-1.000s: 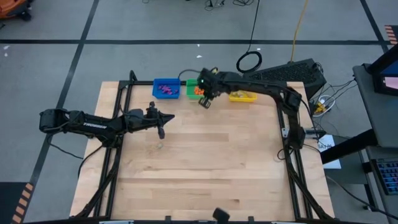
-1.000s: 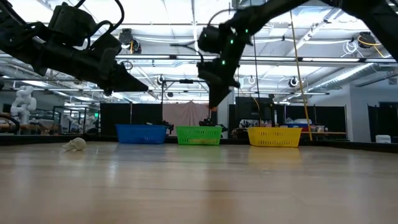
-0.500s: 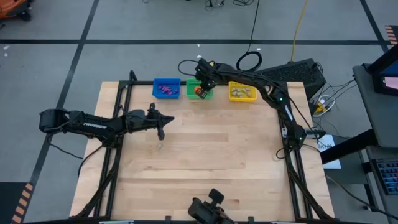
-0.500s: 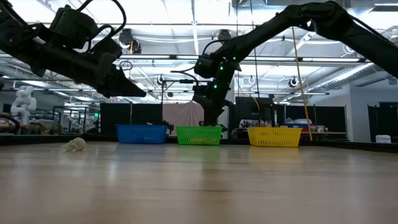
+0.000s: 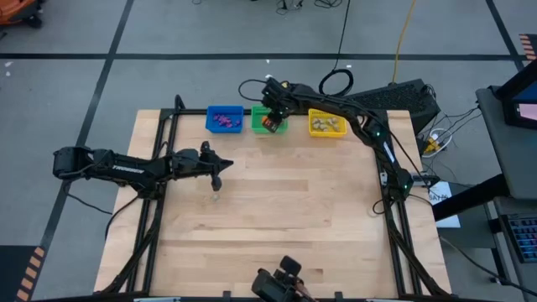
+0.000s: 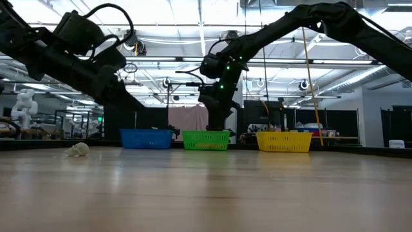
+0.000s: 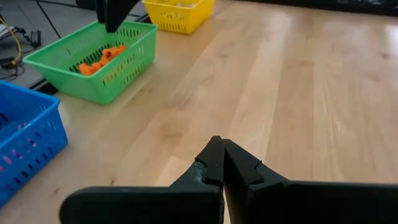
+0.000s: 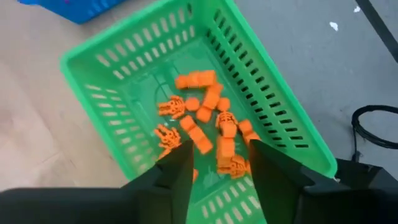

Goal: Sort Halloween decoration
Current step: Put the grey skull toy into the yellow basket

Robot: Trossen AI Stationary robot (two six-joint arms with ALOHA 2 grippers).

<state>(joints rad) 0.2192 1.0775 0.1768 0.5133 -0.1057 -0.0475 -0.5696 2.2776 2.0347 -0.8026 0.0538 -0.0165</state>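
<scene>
- The right gripper (image 8: 217, 163) hung over the green bin (image 8: 261, 93) at the far edge of the table (image 5: 294, 218), its fingers (image 8: 177, 171) parted with nothing between them.
- Inside the green bin lay a heap of orange trinkets (image 8: 208, 134), gathered near the middle of its floor.
- The blue bin (image 5: 224, 119) stood just beside the green one and held purple trinkets (image 5: 223, 122).
- The yellow bin (image 5: 327, 125) stood on the green bin's other side with pale beige-grey trinkets (image 5: 326, 125) in it.
- The left gripper (image 7: 221, 155) was held above the bare wood, well apart from the bins, its fingers pressed together and empty.
- One pale beige-grey trinket (image 6: 78, 149) lay loose on the table, just below the left gripper's tip in the high view (image 5: 216, 197).
- It sat well apart from all three bins.
</scene>
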